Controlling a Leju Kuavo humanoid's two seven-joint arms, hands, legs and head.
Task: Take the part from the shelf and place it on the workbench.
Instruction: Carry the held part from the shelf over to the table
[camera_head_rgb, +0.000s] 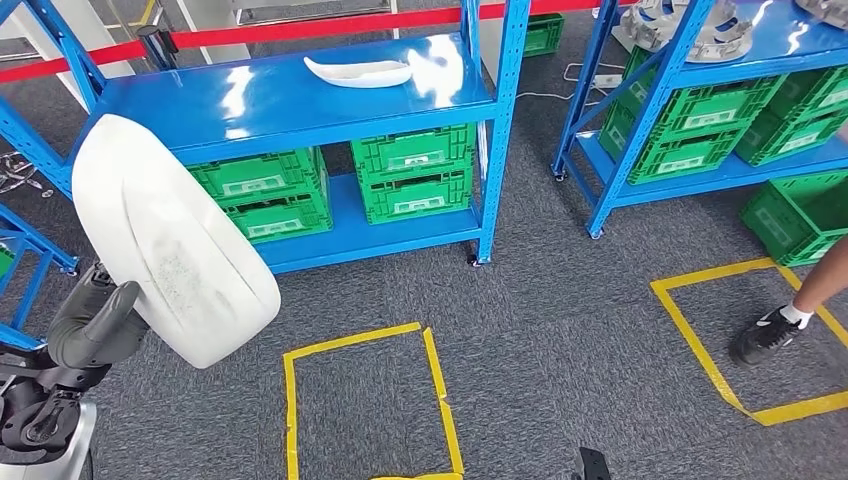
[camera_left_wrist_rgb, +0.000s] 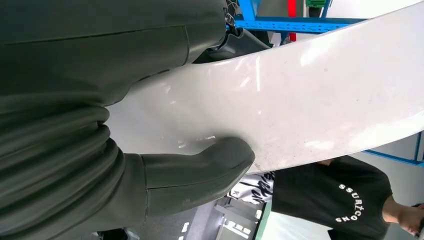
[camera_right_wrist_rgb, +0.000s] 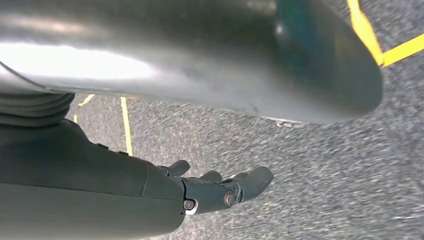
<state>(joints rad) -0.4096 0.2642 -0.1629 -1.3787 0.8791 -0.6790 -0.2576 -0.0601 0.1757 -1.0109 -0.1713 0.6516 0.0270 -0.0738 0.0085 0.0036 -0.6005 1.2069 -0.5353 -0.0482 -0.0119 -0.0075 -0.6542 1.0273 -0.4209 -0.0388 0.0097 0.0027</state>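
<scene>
One large white part (camera_head_rgb: 170, 240) is being held up off the floor by the left hand (camera_head_rgb: 95, 325), at the left of the head view, in front of the left end of the near blue shelf (camera_head_rgb: 290, 95). The part is standing tilted, its rounded lower end hanging above the grey carpet (camera_head_rgb: 560, 320). In the left wrist view the thick grey thumb (camera_left_wrist_rgb: 200, 172) is pressing against the part's pale curved surface (camera_left_wrist_rgb: 310, 95) while the dark palm is covering its other side, so the left hand is clamped on the part.

A second, smaller white part (camera_head_rgb: 358, 71) is lying on the top board of the near shelf, toward its right rear corner.

The right hand (camera_right_wrist_rgb: 220, 187) is hanging over the carpet with its dark fingers (camera_right_wrist_rgb: 252, 181) loosely extended and apart, holding nothing.

Four green crates (camera_head_rgb: 412, 172) are sitting on the lower board of the near shelf, stacked two and two; what is in them cannot be told. More green crates (camera_head_rgb: 700, 125) are sitting in the second blue shelf (camera_head_rgb: 690, 60) at the right, with grey metal parts (camera_head_rgb: 690, 28) on its top board.

Two yellow tape squares are lying on the carpet: one (camera_head_rgb: 365, 400) near the middle, one (camera_head_rgb: 730, 340) at the right, where a person's shoe (camera_head_rgb: 765, 335) is standing. A person in a black shirt (camera_left_wrist_rgb: 345, 205) is showing beyond the part in the left wrist view.
</scene>
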